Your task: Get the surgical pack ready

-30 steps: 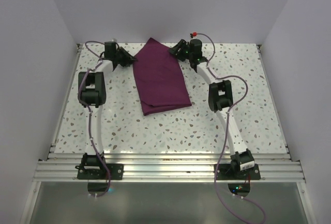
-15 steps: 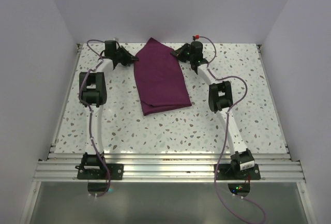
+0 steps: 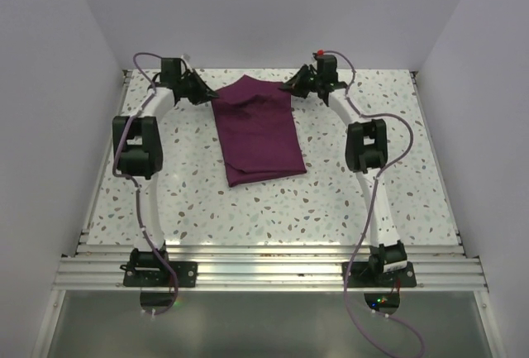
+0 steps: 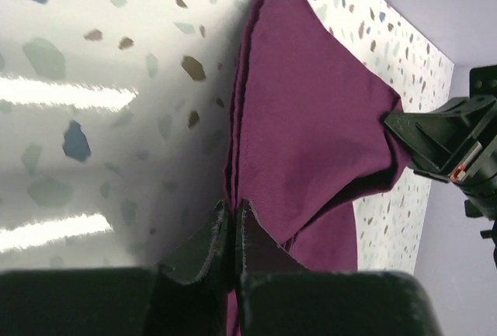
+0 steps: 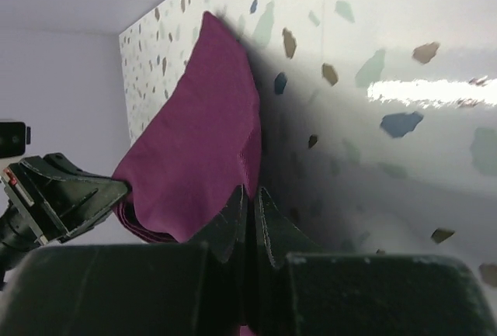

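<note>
— From overhead first. Where on the table (image 3: 397,168)?
— Plum cloth (image 3: 260,135) in the table's far half, about midway across. Folded, roughly rectangular, near end slightly skewed to the table's edges.
— And the grippers?
— Left gripper (image 3: 212,97) over the table's far-left part, clenched on the cloth's far-left corner. Right gripper (image 3: 290,87) close to the table's far edge, right of the middle, clenched on the far-right corner. Far hem slack and humped between the two.
— Over to the left wrist.
— Left gripper (image 4: 231,213) with jaws pressed together, nipping a thin bit of plum cloth (image 4: 311,119) between the tips. Stacked layers along the fabric's edge, throwing a shadow on the table (image 4: 93,57) just beside it. Across the fabric, the right gripper (image 4: 397,128) biting the opposite corner.
— Raised off the table there?
— Cannot tell for certain. Some sag in the fabric between the two corners.
— Right wrist, then.
— Much the same, mirrored. Right gripper (image 5: 250,196) squeezed tight on a corner of the plum cloth (image 5: 202,119), no gap between the tips. Fabric running away over the table (image 5: 404,41) toward its near side. At the other corner, the left gripper (image 5: 116,191), tip buried in the folds.
</note>
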### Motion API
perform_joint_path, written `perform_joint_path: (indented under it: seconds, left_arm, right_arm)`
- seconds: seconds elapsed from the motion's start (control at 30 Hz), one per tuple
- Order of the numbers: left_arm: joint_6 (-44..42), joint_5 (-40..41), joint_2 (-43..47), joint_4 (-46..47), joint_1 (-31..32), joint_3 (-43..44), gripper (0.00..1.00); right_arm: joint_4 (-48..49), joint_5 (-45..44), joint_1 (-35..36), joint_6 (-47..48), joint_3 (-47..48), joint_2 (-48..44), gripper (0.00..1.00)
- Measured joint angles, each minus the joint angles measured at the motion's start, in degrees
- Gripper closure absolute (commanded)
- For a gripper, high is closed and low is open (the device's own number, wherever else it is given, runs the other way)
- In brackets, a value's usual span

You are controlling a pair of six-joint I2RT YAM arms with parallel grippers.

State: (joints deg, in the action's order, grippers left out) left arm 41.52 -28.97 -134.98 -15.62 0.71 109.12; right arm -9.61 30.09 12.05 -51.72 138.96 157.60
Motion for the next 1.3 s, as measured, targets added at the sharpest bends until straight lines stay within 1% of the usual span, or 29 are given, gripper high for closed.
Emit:
perform_joint_path:
  seconds: [0.1,0.33,0.6,0.77,1.03,1.23,1.3]
  left_arm:
    - [-1.46,-0.07,4.98,-0.98,0.55,-3.58,1.00]
    - [-3.89,-0.48,18.60,-2.99,3.26,-16.96,1.00]
    - [-5.35,-0.94,29.97,-4.15,7.89,-29.70,1.00]
    - [-5.97,-1.05,36.61,-4.61,8.41,-37.29,1.00]
    - [-6.73,-1.40,41.05,-4.90,8.44,-43.95,1.00]
    - [-7.13,-1.75,41.18,-4.81,8.94,-48.02,1.00]
    - [-7.28,-1.73,41.18,-4.83,9.09,-49.51,1.00]
  right_arm:
    - [-2.32,2.19,-0.13,1.20,-2.34,-3.34,1.00]
    - [-8.09,4.81,-0.11,6.01,-17.68,-17.03,1.00]
    - [-13.92,6.32,-0.11,10.69,-29.11,-28.41,1.00]
    - [-16.63,7.08,-0.11,13.42,-37.79,-34.80,1.00]
    - [-18.38,7.10,0.11,17.00,-51.12,-41.20,1.00]
    - [-19.10,7.04,0.48,19.65,-56.35,-42.53,1.00]
    - [-19.37,6.99,0.61,20.28,-57.29,-42.53,0.97]
